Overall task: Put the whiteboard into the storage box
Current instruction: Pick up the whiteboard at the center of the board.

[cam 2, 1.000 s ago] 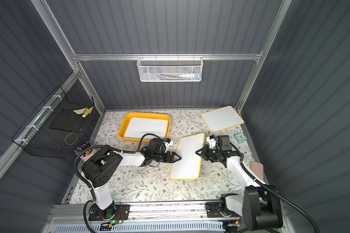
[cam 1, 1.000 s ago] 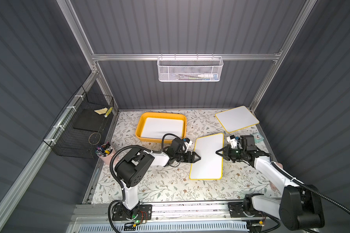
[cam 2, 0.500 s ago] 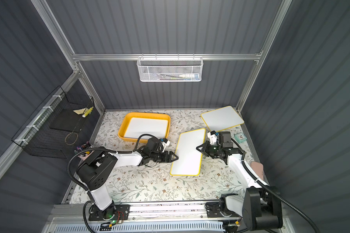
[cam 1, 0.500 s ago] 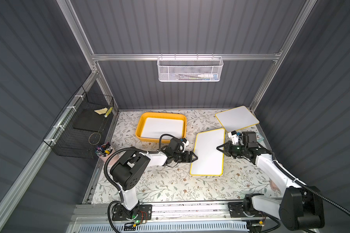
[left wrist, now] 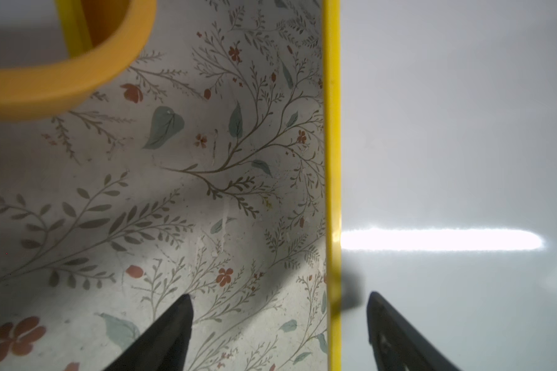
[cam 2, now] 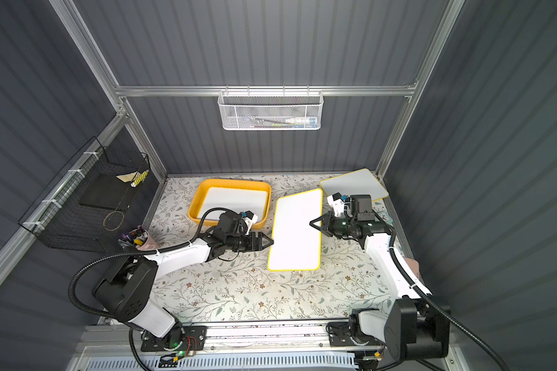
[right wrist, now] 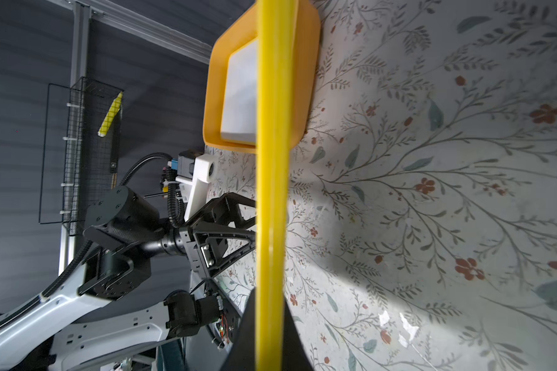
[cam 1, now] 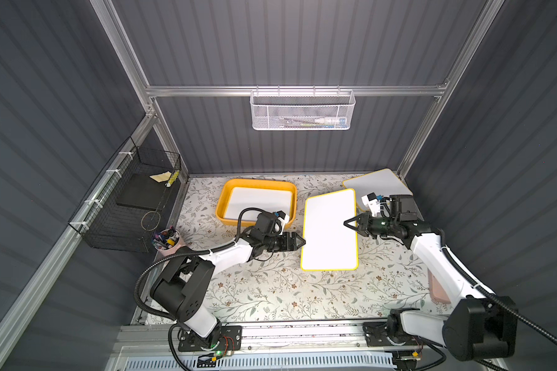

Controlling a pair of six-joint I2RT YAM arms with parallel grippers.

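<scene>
Yellow-rimmed white rectangular whiteboard, one edge pinched by the right claw; the spread left claw brackets the opposite edge. Next, likely: close it, then carry the board to the shallow yellow-orange plastic storage box.

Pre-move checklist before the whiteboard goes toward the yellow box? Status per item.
1. Grip: right jaws shut on one long edge of the whiteboard: ok.
2. Support: left jaws open, astride the opposite long edge, not closed on it: not ok.
3. Target: storage box empty: not ok. A second board lies inside, so this one likely has to stack on it.
4. Path: the way to the box is clear: not ok. In both top views the left arm sits between the whiteboard and the box, with its wrist over the near rim.
5. Lift: whiteboard fully off the table: ok.
</scene>
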